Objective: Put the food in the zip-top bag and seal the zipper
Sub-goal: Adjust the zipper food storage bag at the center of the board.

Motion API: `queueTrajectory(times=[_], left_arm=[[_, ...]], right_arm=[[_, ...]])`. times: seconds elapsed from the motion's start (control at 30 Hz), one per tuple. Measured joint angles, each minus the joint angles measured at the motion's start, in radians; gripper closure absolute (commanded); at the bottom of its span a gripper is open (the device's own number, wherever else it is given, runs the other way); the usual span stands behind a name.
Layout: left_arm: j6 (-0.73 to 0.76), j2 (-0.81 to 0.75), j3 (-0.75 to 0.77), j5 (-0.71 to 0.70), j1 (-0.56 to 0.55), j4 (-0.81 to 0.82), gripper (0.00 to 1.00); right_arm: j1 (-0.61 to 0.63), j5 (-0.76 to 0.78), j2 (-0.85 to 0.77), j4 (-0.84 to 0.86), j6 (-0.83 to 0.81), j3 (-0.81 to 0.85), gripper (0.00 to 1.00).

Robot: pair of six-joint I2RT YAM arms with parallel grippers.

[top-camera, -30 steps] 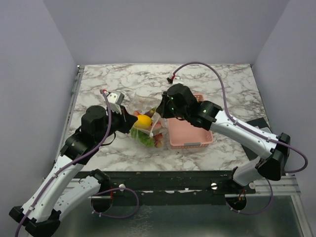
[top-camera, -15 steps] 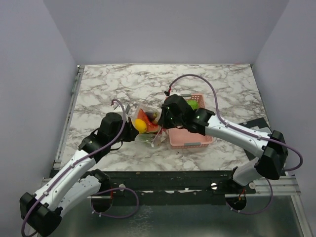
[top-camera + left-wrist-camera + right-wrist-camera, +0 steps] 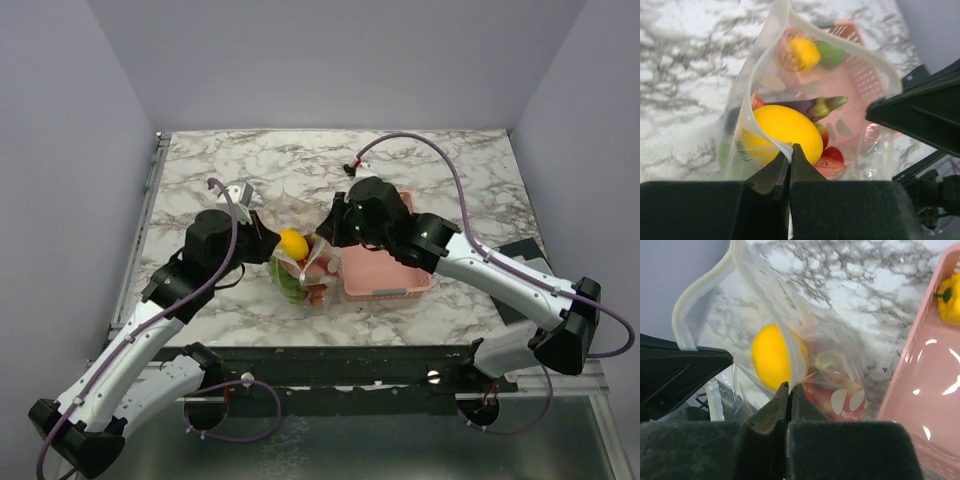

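Zip-top bag [image 3: 300,270]: one, clear, hung mouth-up between the two grippers, over the marble table [image 3: 230,170]; cannot tell whether the bottom rests on the marble.
Zipper [image 3: 680,320]: one whitish strip, gaping in a wide loop, not pressed together at any visible spot.
Food inside the bag: one yellow lemon [image 3: 782,132] on top; one dark eggplant [image 3: 812,106] just behind it; red pieces [image 3: 832,162] lower down, at least two, exact count blurred by the film; one green piece [image 3: 289,284] low on the left side.
Food outside the bag: one yellow pepper [image 3: 950,302] and one round green fruit [image 3: 832,54], both apparently lying in the basket; the green one seen only through the bag film.
Left gripper [image 3: 789,157]: pressed together, pinching the near lip of the bag, right in front of the lemon.
Right gripper [image 3: 789,392]: pressed together, pinching the opposite wall of film, beside the lemon and above the red pieces.
Pink basket [image 3: 385,275]: one, just right of the bag, partly hidden from above by the right arm.
Done: most of the food bagged, by the look of it.
Left: likely the two basket pieces to bring over, then the strip to press shut end to end; sealing not begun.
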Motion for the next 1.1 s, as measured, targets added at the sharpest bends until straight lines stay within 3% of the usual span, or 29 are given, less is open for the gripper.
queueTrajectory(times=[0.23, 0.63, 0.9, 1.1], left_arm=[[-0.011, 0.044, -0.195, -0.034, 0.000, -0.032, 1.00], [0.070, 0.076, 0.005, -0.109, 0.000, -0.063, 1.00], [0.098, 0.115, -0.007, -0.134, 0.000, -0.073, 1.00], [0.108, 0.089, -0.083, -0.111, 0.000, -0.037, 1.00]], right_arm=[[0.000, -0.016, 0.077, -0.006, 0.015, -0.097, 0.99], [0.000, -0.017, 0.055, -0.004, 0.011, -0.037, 0.99], [0.000, -0.012, 0.075, 0.002, 0.011, -0.036, 0.99], [0.000, 0.006, 0.106, -0.005, 0.005, -0.023, 0.81]])
